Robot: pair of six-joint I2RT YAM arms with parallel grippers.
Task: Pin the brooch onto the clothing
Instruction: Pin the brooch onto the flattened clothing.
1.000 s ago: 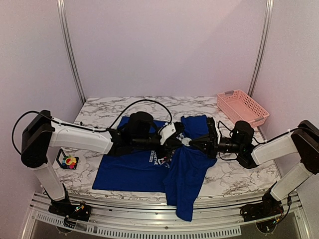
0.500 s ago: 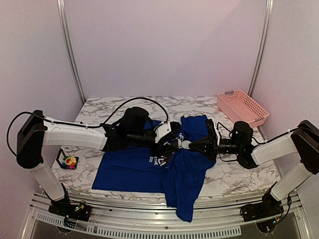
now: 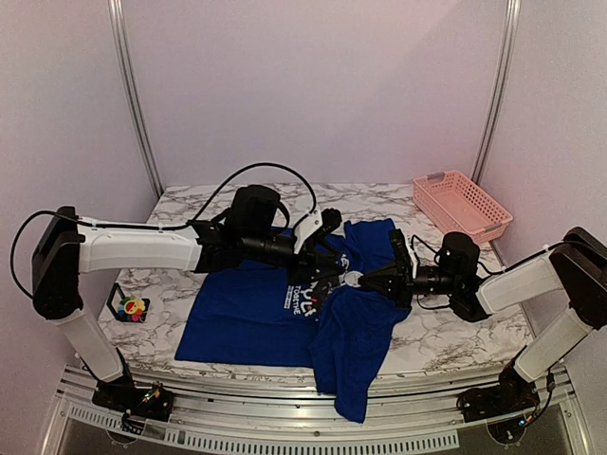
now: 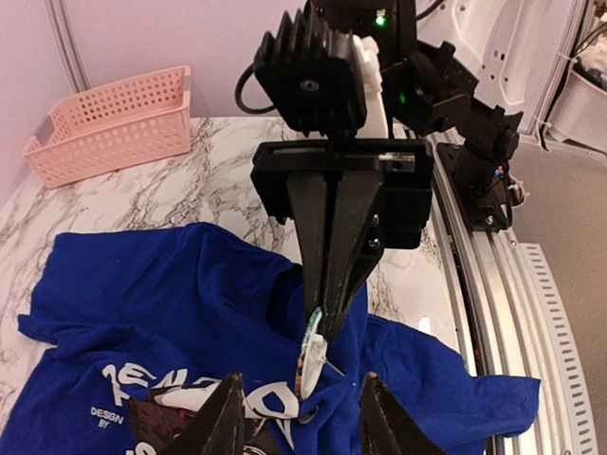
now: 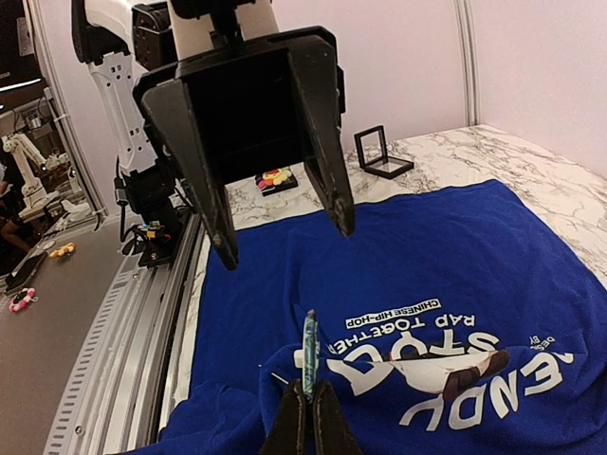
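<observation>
The brooch (image 5: 308, 353) stands edge-on, its pin poking sideways against a raised fold of the blue T-shirt, the clothing (image 5: 455, 256). My right gripper (image 5: 308, 384) is shut on the brooch's right edge. From above the brooch (image 3: 353, 278) shows as a pale disc at the right gripper's (image 3: 361, 279) tip. My left gripper (image 3: 330, 245) hovers open just above and behind it, touching nothing. In the left wrist view, the left gripper (image 4: 302, 377) frames the brooch (image 4: 311, 349), held from above by the right fingers (image 4: 332, 275). The clothing (image 3: 247, 313) lies spread over the table.
A pink basket (image 3: 462, 204) stands at the back right. A small multicoloured piece on a black holder (image 3: 128, 306) sits at the table's left edge, with an open black frame (image 5: 383, 152) near it. One end of the shirt hangs over the front rail (image 3: 346, 398).
My left gripper has opened and lifted back from the brooch towards the far side. The right gripper has stayed shut on the brooch, almost still.
</observation>
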